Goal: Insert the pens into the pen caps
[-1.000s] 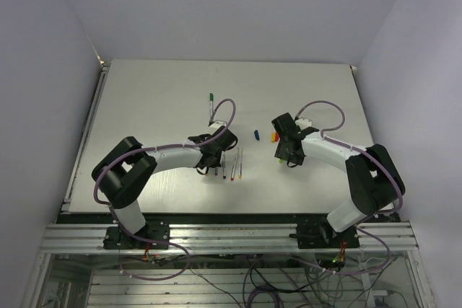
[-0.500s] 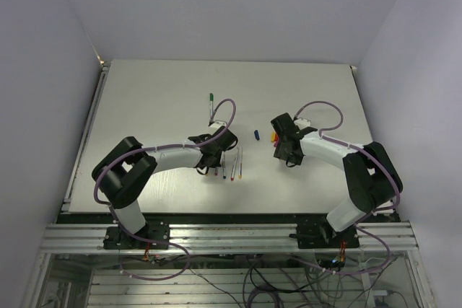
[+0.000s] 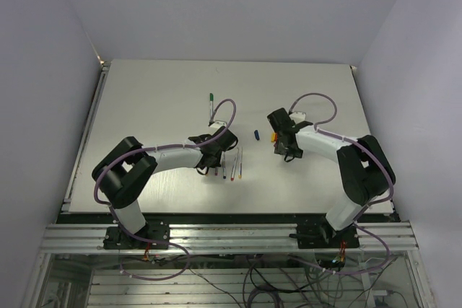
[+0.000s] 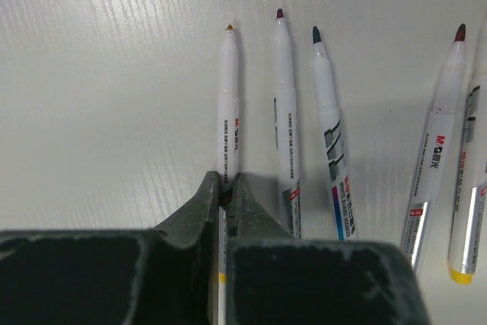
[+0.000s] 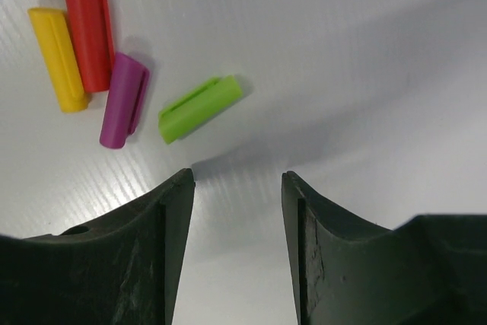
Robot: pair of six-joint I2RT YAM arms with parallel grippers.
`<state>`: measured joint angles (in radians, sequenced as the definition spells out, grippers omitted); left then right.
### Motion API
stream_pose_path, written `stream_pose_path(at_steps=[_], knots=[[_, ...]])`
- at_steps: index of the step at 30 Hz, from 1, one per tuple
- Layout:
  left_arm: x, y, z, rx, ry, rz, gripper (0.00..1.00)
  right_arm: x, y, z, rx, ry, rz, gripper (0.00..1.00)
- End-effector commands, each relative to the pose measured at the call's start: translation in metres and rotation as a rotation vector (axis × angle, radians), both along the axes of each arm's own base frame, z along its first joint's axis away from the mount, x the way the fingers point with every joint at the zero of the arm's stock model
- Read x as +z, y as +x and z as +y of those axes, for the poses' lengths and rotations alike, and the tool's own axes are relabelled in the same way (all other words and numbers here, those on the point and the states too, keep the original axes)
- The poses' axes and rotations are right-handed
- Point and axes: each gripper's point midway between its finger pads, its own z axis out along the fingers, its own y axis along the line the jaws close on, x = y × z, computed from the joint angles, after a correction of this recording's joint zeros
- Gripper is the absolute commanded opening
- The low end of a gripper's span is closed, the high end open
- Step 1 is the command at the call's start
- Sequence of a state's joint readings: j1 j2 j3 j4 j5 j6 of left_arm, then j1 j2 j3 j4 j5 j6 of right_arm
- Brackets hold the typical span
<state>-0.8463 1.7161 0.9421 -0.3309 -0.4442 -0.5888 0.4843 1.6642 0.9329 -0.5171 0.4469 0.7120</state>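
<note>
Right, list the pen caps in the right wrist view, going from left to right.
yellow cap → red cap → purple cap → green cap

White table (image 3: 151,99): pens (image 4: 283,112), loose caps (image 5: 125,100) (blue cap (image 3: 257,134) apart).

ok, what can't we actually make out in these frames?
Left wrist: rear of the held pen, hidden behind the shut left gripper; whether it's lifted, unclear.
Left wrist: rightmost pen, cut by the frame edge, tip unseen.
Top: purple cap and green cap, hidden under the right gripper.
Top: pen tip colours, too small.
</note>
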Motion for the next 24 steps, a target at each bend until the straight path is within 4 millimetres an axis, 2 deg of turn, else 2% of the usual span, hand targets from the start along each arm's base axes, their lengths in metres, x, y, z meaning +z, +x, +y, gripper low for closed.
stream_pose_path(at_steps=[1, 6, 15, 24], knots=[[-0.022, -0.018, 0.02, 0.012, 0.086, 0.078, 0.07, 0.013, 0.008, -0.02, 0.035, -0.144, -0.012, 0.49], [-0.023, -0.018, 0.018, 0.012, 0.081, 0.074, 0.07, 0.015, 0.017, -0.027, 0.09, -0.179, -0.004, 0.48], [-0.022, -0.017, 0.02, 0.014, 0.084, 0.065, 0.07, -0.005, 0.023, -0.012, 0.245, -0.118, 0.06, 0.45], [-0.022, -0.017, 0.021, 0.02, 0.075, 0.064, 0.07, -0.017, 0.033, -0.006, 0.284, -0.117, 0.058, 0.45]])
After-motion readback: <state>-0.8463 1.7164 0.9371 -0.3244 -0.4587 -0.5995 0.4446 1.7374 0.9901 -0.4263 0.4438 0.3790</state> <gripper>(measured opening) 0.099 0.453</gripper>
